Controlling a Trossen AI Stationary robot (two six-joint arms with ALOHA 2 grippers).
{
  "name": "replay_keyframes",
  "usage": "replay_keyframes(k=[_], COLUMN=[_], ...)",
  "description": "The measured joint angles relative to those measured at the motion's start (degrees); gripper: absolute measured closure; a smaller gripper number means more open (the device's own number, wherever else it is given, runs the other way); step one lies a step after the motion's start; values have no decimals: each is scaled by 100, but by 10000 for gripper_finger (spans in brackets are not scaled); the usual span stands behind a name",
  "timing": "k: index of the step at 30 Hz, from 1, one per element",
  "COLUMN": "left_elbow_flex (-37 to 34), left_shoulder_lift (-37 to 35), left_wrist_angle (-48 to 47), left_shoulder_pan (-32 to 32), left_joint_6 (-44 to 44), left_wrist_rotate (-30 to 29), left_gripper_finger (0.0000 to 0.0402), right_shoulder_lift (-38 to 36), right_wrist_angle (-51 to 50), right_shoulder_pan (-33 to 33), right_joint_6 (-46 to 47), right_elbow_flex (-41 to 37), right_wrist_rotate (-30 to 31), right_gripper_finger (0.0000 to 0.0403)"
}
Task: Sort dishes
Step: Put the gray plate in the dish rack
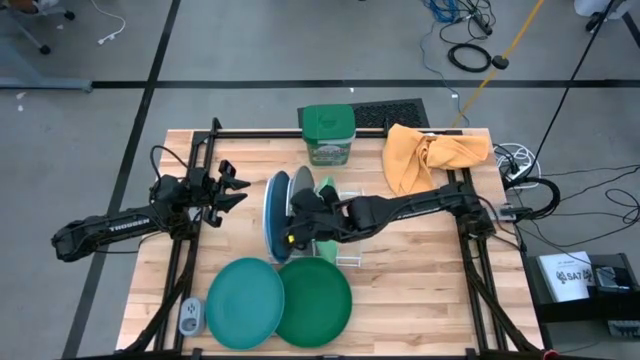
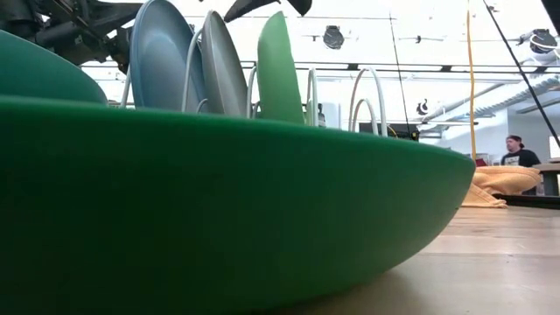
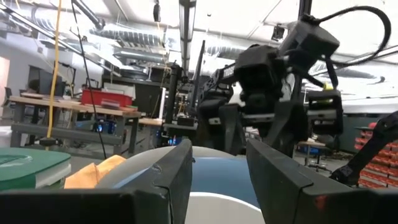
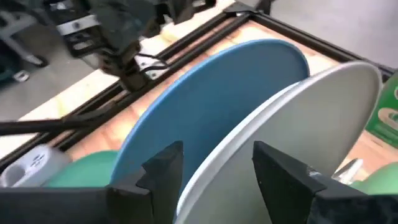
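Hovering over the wire dish rack (image 1: pixel 345 225) at table centre, the right gripper (image 1: pixel 297 232) sits directly above the upright plates. Its fingers (image 4: pixel 163 167) are spread apart and hold nothing; in the right wrist view the rim of the grey plate (image 4: pixel 292 130) runs up through the gap between them, with the blue plate (image 4: pixel 205 112) just on the far side of it, toward the left arm. Contact with the grey rim cannot be told.

Three plates stand on edge in the rack, under and beside this gripper: blue plate (image 1: pixel 272 215), grey plate (image 1: pixel 283 208), and light green plate (image 1: pixel 303 183), in that order going away from the left arm. The low view shows the same row, blue (image 2: pixel 162 57), grey (image 2: pixel 225 66), light green (image 2: pixel 278 70), with empty rack loops (image 2: pixel 367 96) beyond.

Two plates lie flat on the table, on the near side of the right gripper: teal plate (image 1: pixel 243 302) and dark green plate (image 1: pixel 316 302), edges touching or overlapping.

The left gripper (image 1: pixel 235 186) waits just beside the blue plate, pointed at the rack, fingers (image 3: pixel 171 177) open and empty.

A green lidded tub (image 1: pixel 328 133) and an orange cloth (image 1: pixel 430 155) sit beyond the rack. A small grey device (image 1: pixel 190 318) lies beside the teal plate.
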Motion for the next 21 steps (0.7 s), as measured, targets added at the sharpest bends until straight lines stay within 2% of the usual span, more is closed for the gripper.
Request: replay_keyframes(k=[13, 21], left_elbow_flex=[0, 0], left_shoulder_lift=[2, 1], left_wrist_angle=[6, 7], left_shoulder_pan=[0, -2], left_joint_6=[44, 42], left_wrist_rotate=[26, 24], left_gripper_finger=[248, 248], right_shoulder_lift=[117, 139], right_wrist_angle=[-90, -159], right_shoulder_pan=[15, 15], right_joint_6=[400, 164], right_elbow_flex=[111, 104], right_wrist_rotate=[16, -14], right_gripper_finger=[281, 361])
